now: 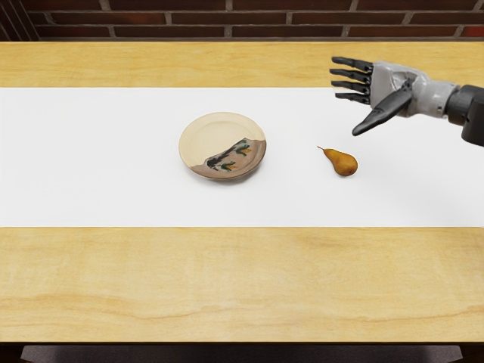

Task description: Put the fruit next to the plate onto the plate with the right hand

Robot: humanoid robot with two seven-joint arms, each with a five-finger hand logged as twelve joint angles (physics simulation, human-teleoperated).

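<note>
The plate holds nothing; the pear lies beside it.

Light bright and even, from above. The white cloth reads nearly blown out, flat of texture. Soft, faint shadows lie under the near rim of the plate and beneath the pear. Focus sharp throughout, my right hand included. At the far edge the brick wall is noticeably dimmer.
</note>
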